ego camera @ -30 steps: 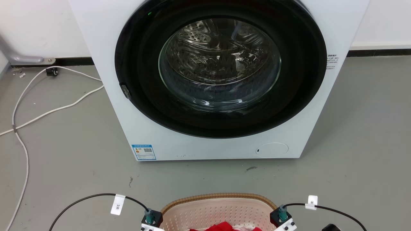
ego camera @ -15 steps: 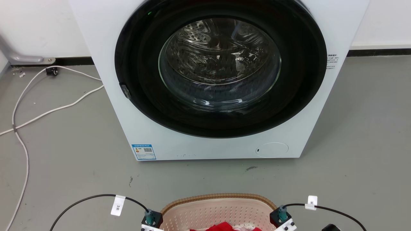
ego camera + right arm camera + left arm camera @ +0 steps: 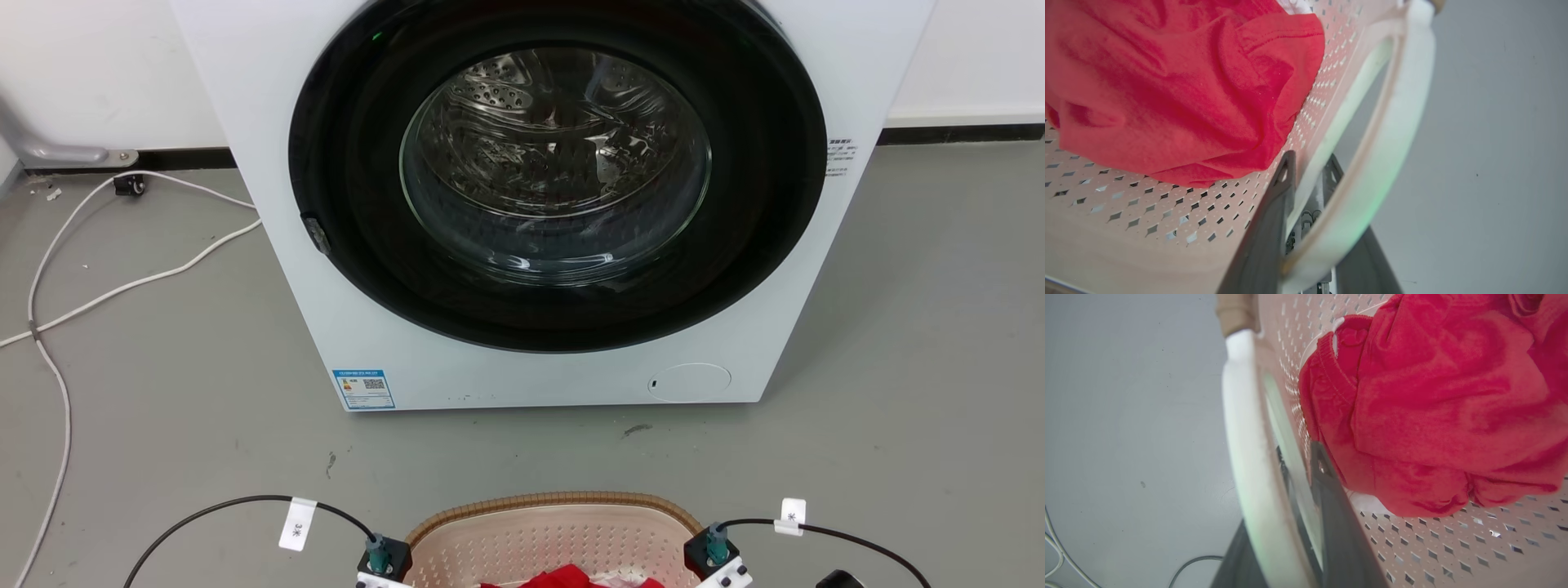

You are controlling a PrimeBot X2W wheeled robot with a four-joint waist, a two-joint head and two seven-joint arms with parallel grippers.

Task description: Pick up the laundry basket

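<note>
The laundry basket (image 3: 555, 500) sits at the bottom centre of the head view, pale pink with a brown woven rim and a red garment (image 3: 563, 578) inside. My two wrist blocks flank it at its left and right sides. In the left wrist view my left gripper (image 3: 1298, 453) is shut across the white side handle (image 3: 1241, 449), one finger (image 3: 1331, 506) inside the perforated wall. In the right wrist view my right gripper (image 3: 1310, 163) is shut the same way on the other white handle (image 3: 1396, 122), one finger (image 3: 1274, 212) inside.
A white front-loading washing machine (image 3: 571, 384) with its round door closed stands just beyond the basket. White cables (image 3: 122, 282) trail over the grey floor at the left. Black cables (image 3: 237, 502) loop from my wrists. The red garment (image 3: 1433, 396) fills much of the basket.
The whole head picture has shifted slightly, so the camera moved. Basket and both wrists keep the same relation to each other.
</note>
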